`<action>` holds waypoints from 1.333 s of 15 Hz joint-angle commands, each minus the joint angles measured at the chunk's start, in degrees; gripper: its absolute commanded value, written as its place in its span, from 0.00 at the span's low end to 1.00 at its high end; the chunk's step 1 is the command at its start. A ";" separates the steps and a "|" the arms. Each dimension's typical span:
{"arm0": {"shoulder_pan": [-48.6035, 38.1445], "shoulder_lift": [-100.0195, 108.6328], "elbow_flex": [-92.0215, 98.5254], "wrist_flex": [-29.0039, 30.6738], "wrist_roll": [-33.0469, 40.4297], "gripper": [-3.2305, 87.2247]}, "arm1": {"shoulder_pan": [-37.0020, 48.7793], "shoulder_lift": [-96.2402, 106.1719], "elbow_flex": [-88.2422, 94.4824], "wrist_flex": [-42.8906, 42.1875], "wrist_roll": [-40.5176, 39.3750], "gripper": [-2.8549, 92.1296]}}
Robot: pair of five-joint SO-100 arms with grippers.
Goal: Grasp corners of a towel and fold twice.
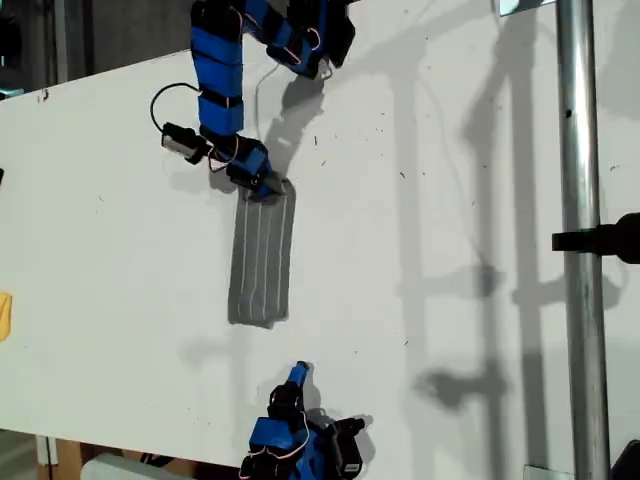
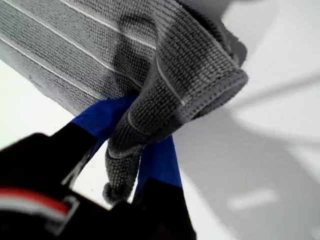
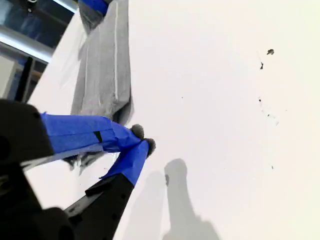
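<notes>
The towel (image 1: 262, 255) is mid grey with thin white parallel stripes running along its length; close up, its knit shows a fine ribbed grain and a paler stitched hem. My first tool (image 2: 137, 160) has bright blue fingers on a black body bearing a red and white band. My second tool (image 3: 140, 141) is likewise blue over black. The counter (image 1: 450, 200) is plain white with dark specks.

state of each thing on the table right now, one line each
towel: folded into a narrow strip, flat on the table, one end bunched and lifted
first gripper: shut on the towel's bunched end
second gripper: shut, tips together, holding nothing, clear of the towel's other end
table: white, bare apart from a few dark specks
</notes>
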 commanded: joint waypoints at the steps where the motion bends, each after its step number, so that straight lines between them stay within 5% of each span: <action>1: -0.44 0.18 0.26 0.26 0.09 0.01 | -2.20 22.32 5.01 13.89 0.00 0.03; 4: -0.70 0.18 0.26 0.26 0.09 0.01 | -5.19 54.76 4.57 44.03 4.13 0.03; 6: -0.70 0.18 0.26 0.26 0.09 0.01 | -5.10 56.51 0.00 51.24 3.87 0.03; 10: -0.53 0.18 0.26 0.26 0.09 0.01 | -9.23 29.44 -3.87 25.05 2.55 0.03; 17: -0.44 0.18 0.26 0.26 0.09 0.01 | -10.55 -7.82 -30.15 7.73 -8.09 0.05; 19: -0.44 0.18 0.26 0.26 0.09 0.01 | -10.28 -12.74 -38.32 4.48 -19.25 0.55; 20: -0.44 0.18 0.26 0.26 0.09 0.01 | -10.02 -13.18 -40.87 3.60 -21.88 0.41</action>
